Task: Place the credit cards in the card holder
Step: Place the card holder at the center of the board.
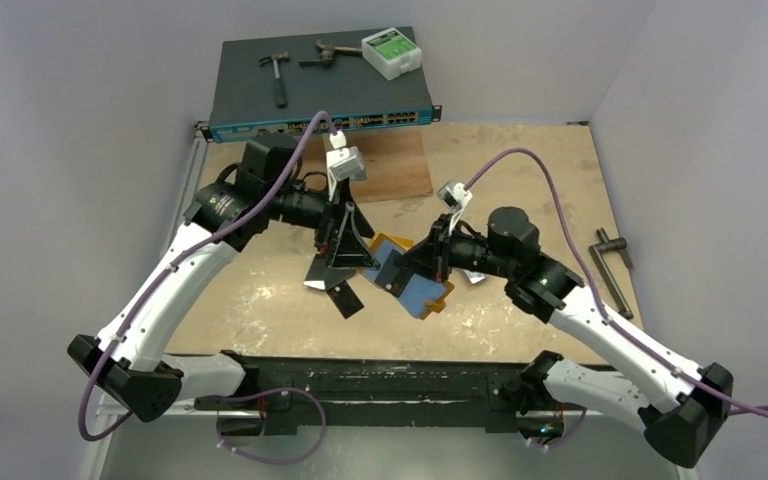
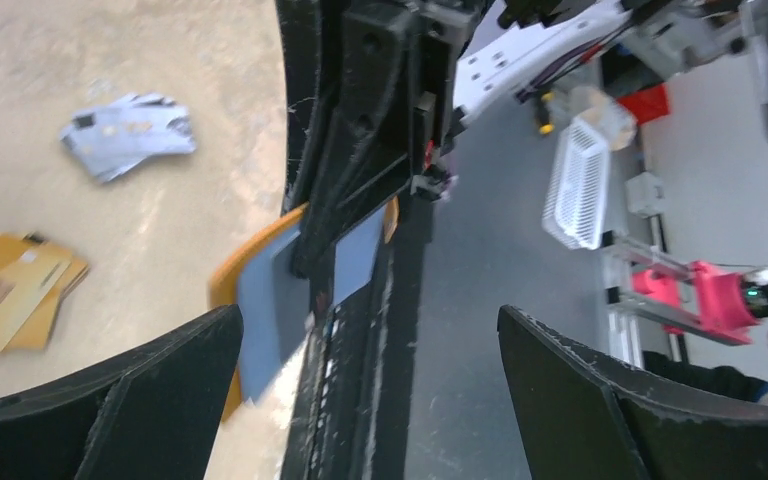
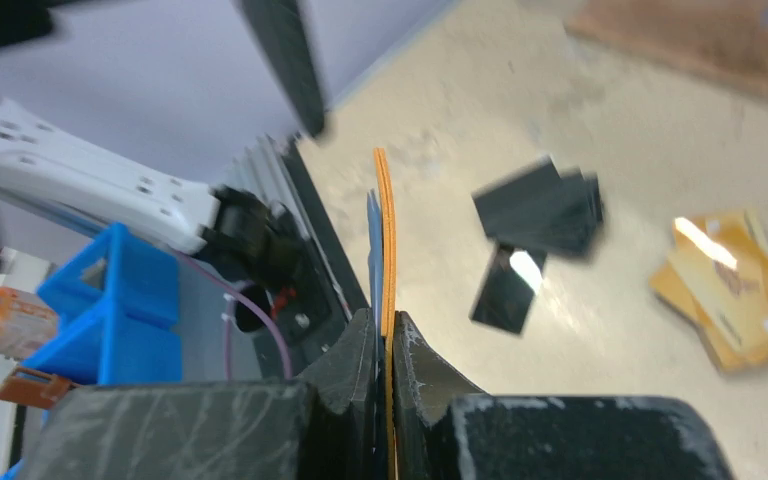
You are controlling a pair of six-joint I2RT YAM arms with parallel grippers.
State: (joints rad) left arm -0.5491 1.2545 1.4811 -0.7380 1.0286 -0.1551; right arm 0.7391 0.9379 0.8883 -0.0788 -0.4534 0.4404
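The right gripper (image 3: 385, 325) is clamped on one edge of the card holder (image 3: 387, 230), which stands edge-on out of its fingers. To its right black cards (image 3: 540, 208) lie on the desk (image 3: 480, 90), with orange-gold cards (image 3: 735, 285) farther right and bare desk between the two piles. The left gripper (image 2: 368, 325), its fingers wide apart, hangs just beside the card holder.

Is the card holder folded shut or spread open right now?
Spread open: the card holder shows its blue lining, orange only at the edges, with the right gripper shut on one edge.
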